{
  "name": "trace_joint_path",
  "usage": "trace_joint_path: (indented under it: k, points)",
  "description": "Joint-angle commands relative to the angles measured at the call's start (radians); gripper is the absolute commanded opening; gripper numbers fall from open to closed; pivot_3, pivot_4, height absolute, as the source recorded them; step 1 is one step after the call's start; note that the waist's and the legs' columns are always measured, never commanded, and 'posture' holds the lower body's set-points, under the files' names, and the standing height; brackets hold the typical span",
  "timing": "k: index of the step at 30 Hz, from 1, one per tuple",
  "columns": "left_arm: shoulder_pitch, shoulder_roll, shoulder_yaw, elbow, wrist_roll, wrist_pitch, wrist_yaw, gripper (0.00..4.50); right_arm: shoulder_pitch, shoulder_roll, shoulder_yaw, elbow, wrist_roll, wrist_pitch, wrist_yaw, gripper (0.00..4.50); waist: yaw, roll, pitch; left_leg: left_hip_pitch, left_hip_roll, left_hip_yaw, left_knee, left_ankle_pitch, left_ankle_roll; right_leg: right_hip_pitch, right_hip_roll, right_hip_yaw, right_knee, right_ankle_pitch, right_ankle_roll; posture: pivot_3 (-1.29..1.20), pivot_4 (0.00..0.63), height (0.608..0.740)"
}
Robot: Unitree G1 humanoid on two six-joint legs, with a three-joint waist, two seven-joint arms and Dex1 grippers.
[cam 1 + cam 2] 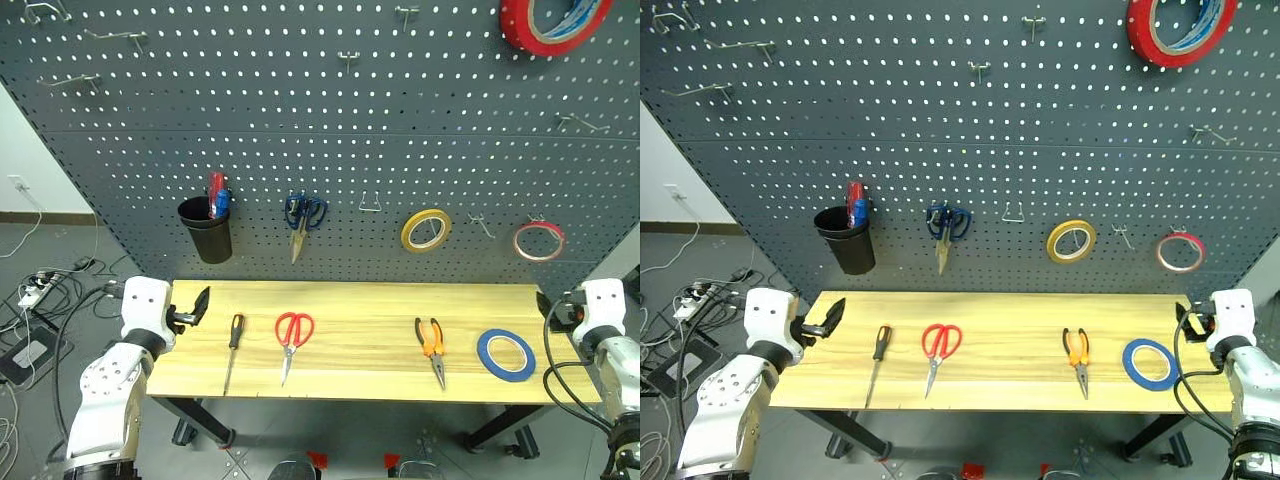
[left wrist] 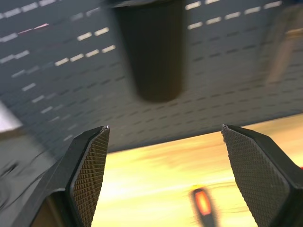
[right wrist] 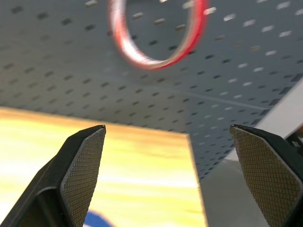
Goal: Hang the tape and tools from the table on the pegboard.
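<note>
My left gripper hung wide open and empty over the left end of the table, and my right gripper stood just as wide and empty at the right end. On the table lay the screwdriver, the red scissors, the pliers and the blue tape, in that order from left to right, each apart from the next. Behind them rose the pegboard, where a black cup, blue scissors, a yellow roll and a thin red-rimmed roll hung.
</note>
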Motion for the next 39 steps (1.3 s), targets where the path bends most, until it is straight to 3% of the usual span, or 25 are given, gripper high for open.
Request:
trace_joint_path:
  k: [1,8,13,17,20,25,32,35,39]
  points:
    - [-0.048,0.039,-0.051,-0.086,-0.052,0.050,-0.094,4.00,0.048,0.014,0.045,-0.239,0.015,0.200,0.008,4.50,-0.003,0.001,0.010,0.000,0.001,0.000,0.000,0.000,0.000,0.000,0.000,0.000,0.000,0.000,0.000,0.01,0.060,0.740]
    - [-0.081,0.146,-0.183,-0.133,-0.065,0.083,-0.300,4.00,0.202,-0.011,0.076,-0.614,0.071,0.631,0.041,4.50,-0.015,0.011,0.064,-0.002,0.001,-0.001,0.000,0.000,0.000,-0.001,0.000,-0.001,0.000,0.000,0.000,-0.04,0.140,0.740]
    - [-0.144,0.169,-0.258,-0.151,-0.111,0.113,-0.430,4.00,0.213,0.003,0.110,-0.711,0.086,0.805,0.030,4.50,-0.043,0.006,0.115,-0.002,0.002,-0.001,0.000,0.000,0.000,-0.001,0.000,-0.002,0.001,0.000,0.000,-0.06,0.194,0.740]
    - [-0.209,0.166,-0.299,-0.135,-0.113,0.120,-0.478,4.00,0.144,-0.001,0.155,-0.644,0.057,0.827,0.034,4.50,-0.057,0.003,0.145,-0.006,0.010,0.001,0.001,0.000,0.000,-0.005,0.001,-0.002,0.001,0.000,0.000,-0.06,0.231,0.740]
    - [-0.253,0.155,-0.319,-0.119,-0.114,0.129,-0.494,4.00,0.072,-0.008,0.204,-0.552,0.029,0.825,0.044,4.50,-0.073,-0.002,0.169,-0.017,0.011,0.002,0.003,0.000,0.000,-0.018,0.002,-0.002,0.005,0.001,-0.001,-0.05,0.252,0.740]
    - [-0.268,0.137,-0.364,-0.145,-0.131,0.161,-0.521,4.00,-0.039,0.000,0.250,-0.360,-0.018,0.769,0.059,4.50,-0.081,-0.003,0.198,-0.019,0.013,0.002,0.002,0.000,0.000,-0.021,0.003,-0.001,0.004,0.001,-0.001,-0.04,0.269,0.740]
    - [-0.273,0.118,-0.431,-0.189,-0.143,0.194,-0.564,4.00,-0.174,-0.018,0.352,-0.111,-0.109,0.643,0.147,4.50,-0.082,-0.006,0.208,-0.031,0.014,0.003,0.005,0.000,0.000,-0.032,0.003,-0.002,0.006,0.001,-0.001,-0.03,0.273,0.740]
    - [-0.277,0.117,-0.448,-0.193,-0.143,0.190,-0.579,4.04,-0.212,-0.024,0.384,-0.054,-0.133,0.642,0.188,3.95,-0.081,-0.006,0.208,-0.031,0.014,0.002,0.005,0.000,0.000,-0.032,0.003,-0.003,0.007,0.001,-0.001,-0.04,0.264,0.740]
    - [-0.288,0.115,-0.474,-0.176,-0.124,0.137,-0.610,4.04,-0.256,-0.025,0.406,0.003,-0.155,0.659,0.223,2.57,-0.080,-0.006,0.208,-0.031,0.014,0.002,0.006,0.001,0.000,-0.032,0.003,-0.003,0.007,0.001,-0.001,-0.04,0.253,0.740]
